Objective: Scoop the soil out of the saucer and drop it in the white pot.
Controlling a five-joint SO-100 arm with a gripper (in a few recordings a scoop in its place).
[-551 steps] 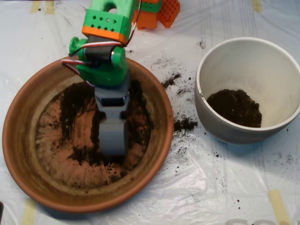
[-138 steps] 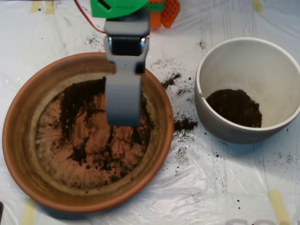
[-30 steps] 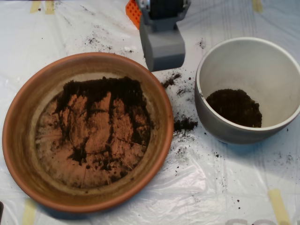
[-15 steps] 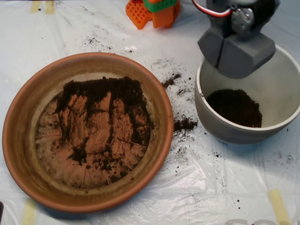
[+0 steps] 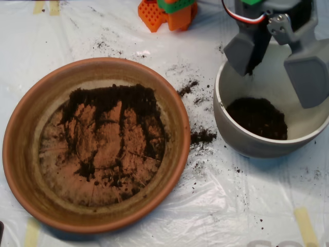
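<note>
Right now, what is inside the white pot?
A dark mound of soil lies on the white pot's floor. The open scoop hangs above and covers part of the far inner wall, so anything there is hidden.

Only some large grey letters, cut off at the bottom right edge, show on the table covering in this shot — no other labels, brand names, numbers or signs on any surface I can make out.
</note>
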